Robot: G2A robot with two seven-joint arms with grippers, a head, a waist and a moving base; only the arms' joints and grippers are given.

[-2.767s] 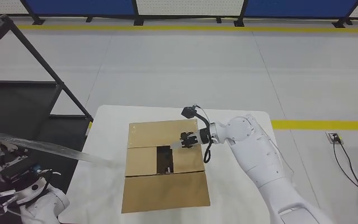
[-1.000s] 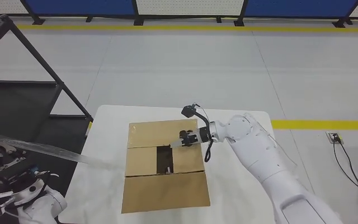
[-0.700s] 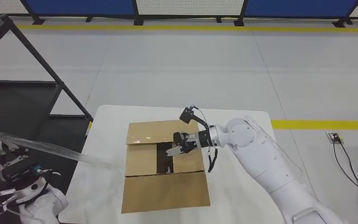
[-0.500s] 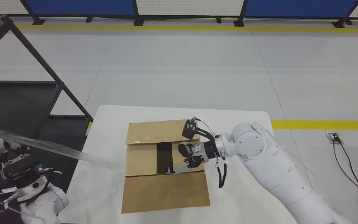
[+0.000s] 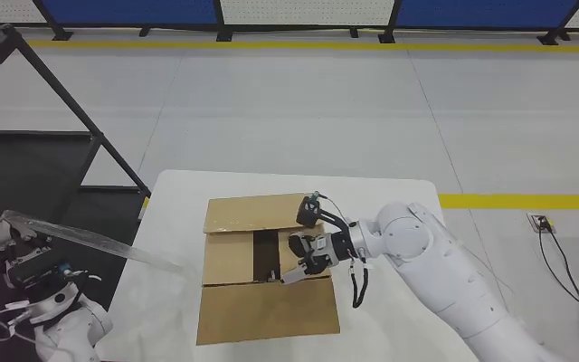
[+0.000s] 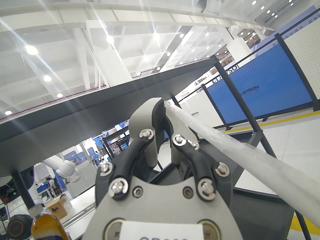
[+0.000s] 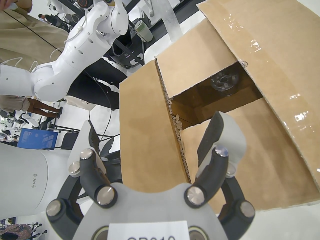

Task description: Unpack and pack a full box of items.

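- Where the flaps of the box [image 5: 244,312] on the table [image 5: 172,271] part, your top view gives a dark slot; the right wrist view picks out one dark round item [image 7: 223,81] inside, the rest hidden.
- Your right gripper [image 7: 154,126] hangs spread wide over the flaps beside the slot.
- Your left gripper [image 6: 162,106] is pinched on a clear strip [image 6: 225,141]; whether its far end touches the box, you cannot tell.
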